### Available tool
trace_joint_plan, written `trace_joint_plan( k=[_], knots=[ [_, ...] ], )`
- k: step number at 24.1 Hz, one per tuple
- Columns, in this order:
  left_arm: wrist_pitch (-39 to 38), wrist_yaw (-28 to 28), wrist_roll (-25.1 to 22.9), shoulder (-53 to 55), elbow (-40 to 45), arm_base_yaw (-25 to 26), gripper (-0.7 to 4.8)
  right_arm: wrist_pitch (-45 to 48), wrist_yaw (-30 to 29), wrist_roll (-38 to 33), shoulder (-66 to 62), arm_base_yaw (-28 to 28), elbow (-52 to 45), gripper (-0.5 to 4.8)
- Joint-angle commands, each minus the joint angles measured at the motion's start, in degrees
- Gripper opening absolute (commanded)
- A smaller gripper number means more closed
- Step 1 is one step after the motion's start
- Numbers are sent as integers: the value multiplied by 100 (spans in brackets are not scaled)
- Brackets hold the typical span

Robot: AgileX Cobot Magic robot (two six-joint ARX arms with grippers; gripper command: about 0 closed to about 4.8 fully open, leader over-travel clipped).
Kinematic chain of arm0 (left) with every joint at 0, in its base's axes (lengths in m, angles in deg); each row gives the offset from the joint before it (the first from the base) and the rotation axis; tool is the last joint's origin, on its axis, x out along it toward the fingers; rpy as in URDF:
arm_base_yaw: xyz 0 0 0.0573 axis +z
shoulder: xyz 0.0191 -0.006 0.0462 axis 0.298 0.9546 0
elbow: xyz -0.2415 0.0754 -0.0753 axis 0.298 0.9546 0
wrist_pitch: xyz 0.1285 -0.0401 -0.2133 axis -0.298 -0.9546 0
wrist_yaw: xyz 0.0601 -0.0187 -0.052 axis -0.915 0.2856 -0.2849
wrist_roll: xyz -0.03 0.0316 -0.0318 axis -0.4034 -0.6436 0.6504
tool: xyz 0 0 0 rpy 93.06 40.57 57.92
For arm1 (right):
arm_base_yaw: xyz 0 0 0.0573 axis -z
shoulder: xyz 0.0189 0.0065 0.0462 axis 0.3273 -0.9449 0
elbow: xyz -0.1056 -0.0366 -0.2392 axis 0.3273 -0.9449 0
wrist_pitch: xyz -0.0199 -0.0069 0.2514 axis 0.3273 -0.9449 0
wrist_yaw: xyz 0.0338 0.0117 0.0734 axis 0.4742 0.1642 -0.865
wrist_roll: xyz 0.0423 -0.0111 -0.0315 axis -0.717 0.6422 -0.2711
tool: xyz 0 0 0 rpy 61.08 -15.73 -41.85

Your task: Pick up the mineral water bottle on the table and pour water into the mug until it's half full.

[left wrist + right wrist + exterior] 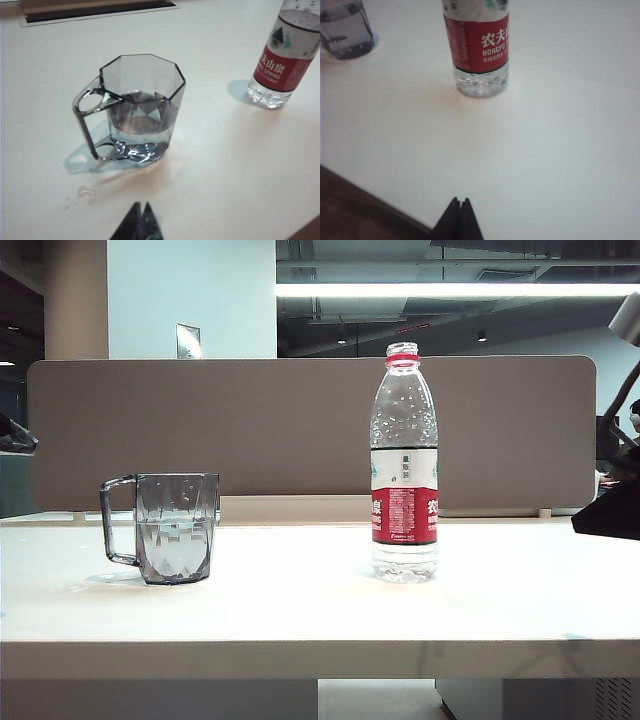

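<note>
Here, left tool [139,220] pinched together, empty, near mug | mug [176,527] upright on surface [300,610], left, water [137,117] about halfway | mineral water bottle [404,465] upright, uncapped, right of centre | right tool [460,217] pinched together, empty, well apart from bottle

The mineral water bottle [479,47] has a red label reading "农夫山泉" and "NONGFU SPRING".
</note>
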Motion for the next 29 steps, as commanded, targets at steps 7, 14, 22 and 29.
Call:
trace_joint_plan(
  k=[7,14,22,29],
  knots=[
    [63,24,-20,-7,-15,11,-5,-610,33,-17,81,28,-48,-5],
    [61,24,-20,-4,-15,11,-5,-1064,28,-15,699,444,-48,-5],
    [61,24,-20,-7,-15,11,-5,-1062,28,-15,1788,1578,-48,-5],
    [61,24,-20,-7,-15,11,-5,-1060,33,-15,3217,2505,-48,-5]
  ],
)
